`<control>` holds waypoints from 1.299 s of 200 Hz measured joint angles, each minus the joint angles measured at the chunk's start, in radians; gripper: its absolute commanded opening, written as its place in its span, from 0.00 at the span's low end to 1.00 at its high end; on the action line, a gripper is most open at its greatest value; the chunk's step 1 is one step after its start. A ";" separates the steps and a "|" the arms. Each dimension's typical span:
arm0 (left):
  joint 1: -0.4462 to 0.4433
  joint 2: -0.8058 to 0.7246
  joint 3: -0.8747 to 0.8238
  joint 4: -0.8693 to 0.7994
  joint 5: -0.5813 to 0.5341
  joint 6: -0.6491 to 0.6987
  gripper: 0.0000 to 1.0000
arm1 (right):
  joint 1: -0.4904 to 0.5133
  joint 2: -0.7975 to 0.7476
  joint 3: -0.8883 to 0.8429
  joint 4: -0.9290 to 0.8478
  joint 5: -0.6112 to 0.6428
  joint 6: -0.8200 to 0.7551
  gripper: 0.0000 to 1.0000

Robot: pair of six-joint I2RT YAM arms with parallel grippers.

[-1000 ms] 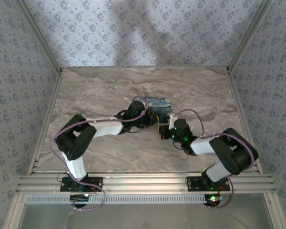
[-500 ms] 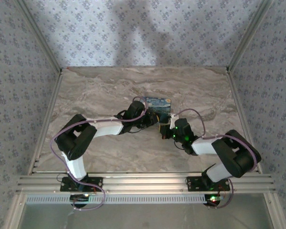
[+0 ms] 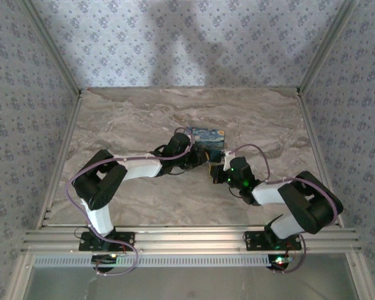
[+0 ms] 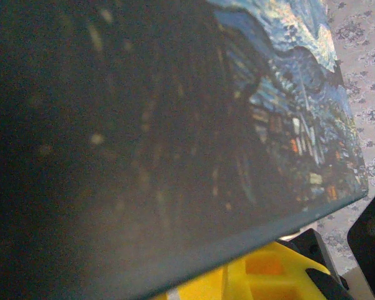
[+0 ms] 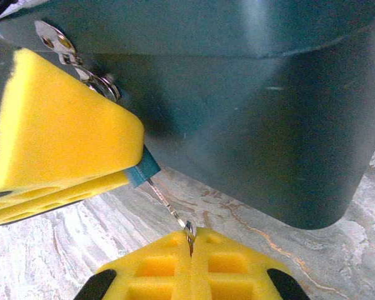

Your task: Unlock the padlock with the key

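End effector, right (image 5: 190, 242): fingertips pressed together on thin key (image 5: 169, 209), just below painted box (image 5: 269, 125). End effector, left (image 5: 62, 181): beside box corner, grip indiscernible; padlock apparently hidden behind it. Recommended: rotate key gently, shaft aligned, box steadied.

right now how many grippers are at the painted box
2. The left gripper is on the left, one yellow finger against the front of the painted box; the right gripper sits just before it, shut on a thin key.
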 measured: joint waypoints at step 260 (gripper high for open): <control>0.000 0.000 -0.017 -0.019 0.001 -0.026 0.15 | 0.045 0.049 -0.031 0.083 0.044 0.046 0.00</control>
